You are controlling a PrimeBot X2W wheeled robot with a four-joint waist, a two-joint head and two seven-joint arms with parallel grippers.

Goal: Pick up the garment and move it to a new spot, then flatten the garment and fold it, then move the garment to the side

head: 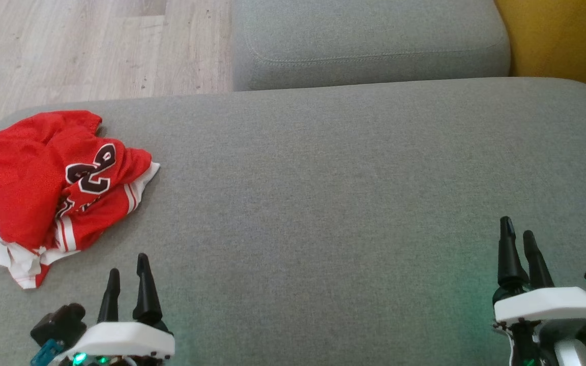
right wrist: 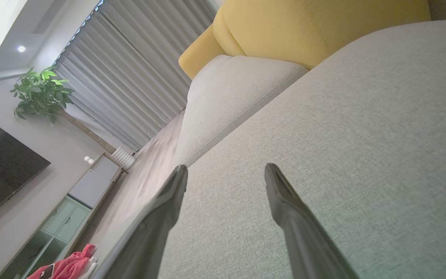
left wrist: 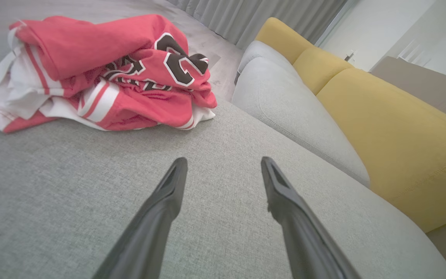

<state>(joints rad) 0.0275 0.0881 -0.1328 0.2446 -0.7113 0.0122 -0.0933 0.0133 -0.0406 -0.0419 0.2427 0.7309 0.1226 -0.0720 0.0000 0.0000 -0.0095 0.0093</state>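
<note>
Currently the soft, probably light, crumpled red-and-white jersey [head: 54, 188] is lying at the left edge of the grey fabric seat [head: 323, 203], offering raised folds for pinching. Left gripper [head: 128, 264] and right gripper [head: 517, 227] are hovering wide, empty.

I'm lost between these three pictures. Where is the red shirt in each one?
Head view: red shirt at the left edge, on the sofa.
Left wrist view: upper left.
Right wrist view: bottom left corner.
Shared landmark: the yellow cushion.
</note>
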